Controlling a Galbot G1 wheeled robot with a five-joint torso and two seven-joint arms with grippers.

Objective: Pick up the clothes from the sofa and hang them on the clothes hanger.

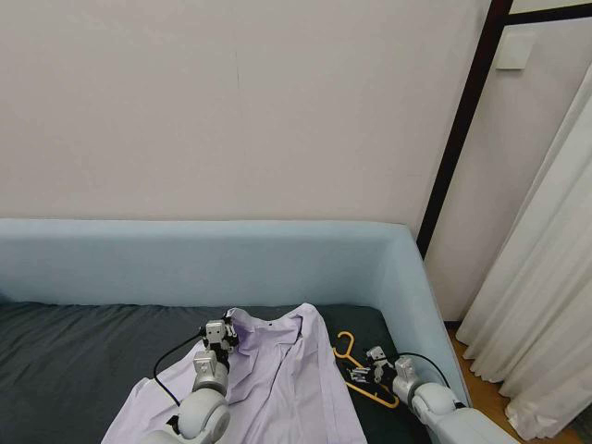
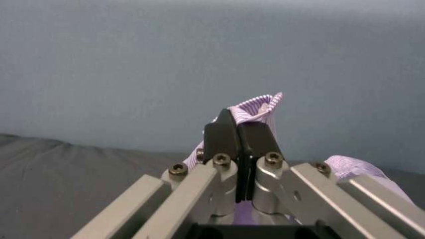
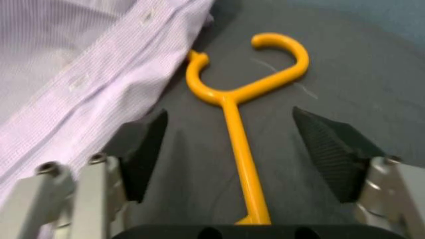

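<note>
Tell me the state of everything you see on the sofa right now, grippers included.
Shirt: lying spread on the sofa, one edge pinched.
Hanger: lying flat at the shirt's edge, not held.
Left gripper: jaws shut on the shirt.
Right gripper: jaws open, either side of the hanger.

This looks like a home living room: a pale blue sofa against a plain wall, long white curtains beside it, and a wooden floor.
</note>
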